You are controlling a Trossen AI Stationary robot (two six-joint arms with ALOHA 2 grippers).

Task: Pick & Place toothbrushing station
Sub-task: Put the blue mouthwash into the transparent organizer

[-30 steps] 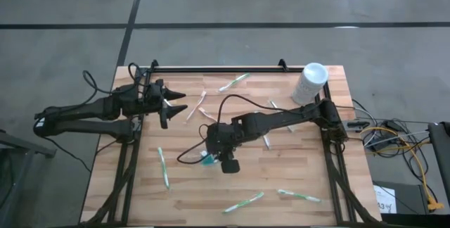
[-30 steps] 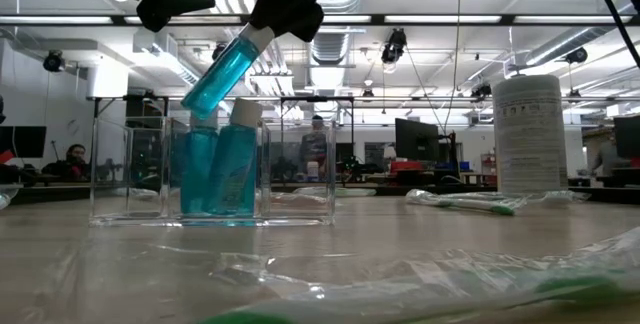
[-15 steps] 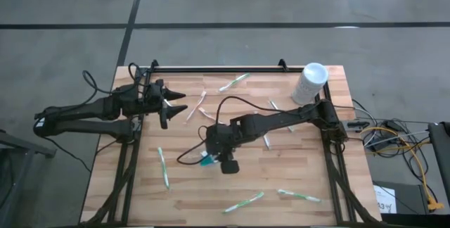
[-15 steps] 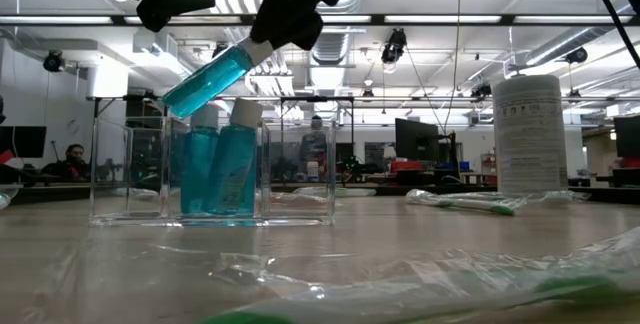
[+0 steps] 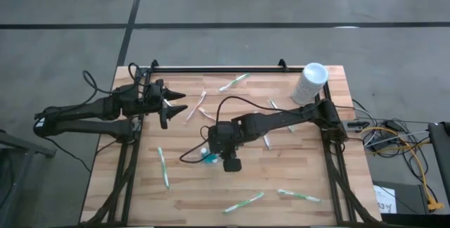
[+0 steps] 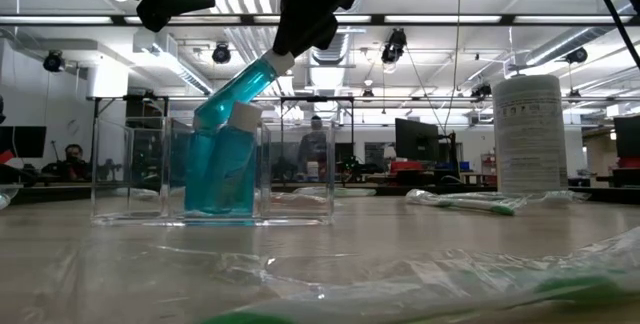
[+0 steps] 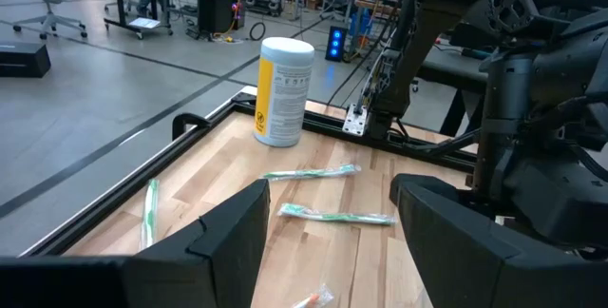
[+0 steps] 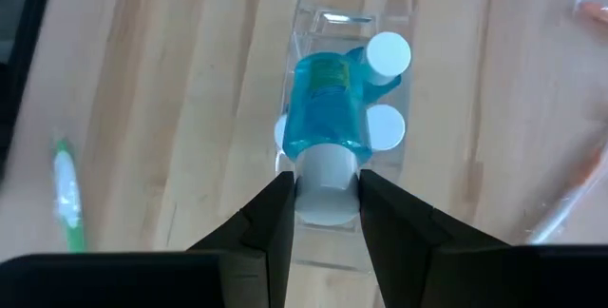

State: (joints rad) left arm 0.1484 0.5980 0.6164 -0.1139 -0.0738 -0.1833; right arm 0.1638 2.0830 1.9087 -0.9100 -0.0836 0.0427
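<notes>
A clear organizer (image 6: 300,179) stands mid-table with three blue, white-capped bottles (image 6: 235,169) upright in it. My right gripper (image 6: 295,44) hangs above it, shut on another blue bottle (image 6: 240,89), which slants down with its lower end (image 6: 208,116) at the organizer's top. In the right wrist view the held bottle (image 8: 328,104) lies over the compartment beside the other caps (image 8: 388,53). In the high view my right gripper (image 5: 214,155) covers the organizer. My left gripper (image 5: 181,102) waits open, level, at the table's far left. My right gripper pinches the bottle's white cap (image 8: 323,194) between its two fingers (image 8: 271,215). The fingers slant down from above and from the table's right. The bottle hangs tilted below them, bottom end lowest. I cannot tell whether that end touches the organizer or a standing bottle.
Wrapped toothbrushes lie scattered on the wooden table: near left (image 5: 163,166), near middle (image 5: 245,201), near right (image 5: 299,195), far middle (image 5: 234,81). A white canister (image 5: 310,82) stands at the far right corner. Crinkled clear wrap (image 6: 400,284) lies close to the low camera.
My right gripper has tipped and shifted slightly toward the table's right with the bottle. The bottle's lower end first swung out to the left, then came down and back to the organizer's top. My left gripper has kept still.
</notes>
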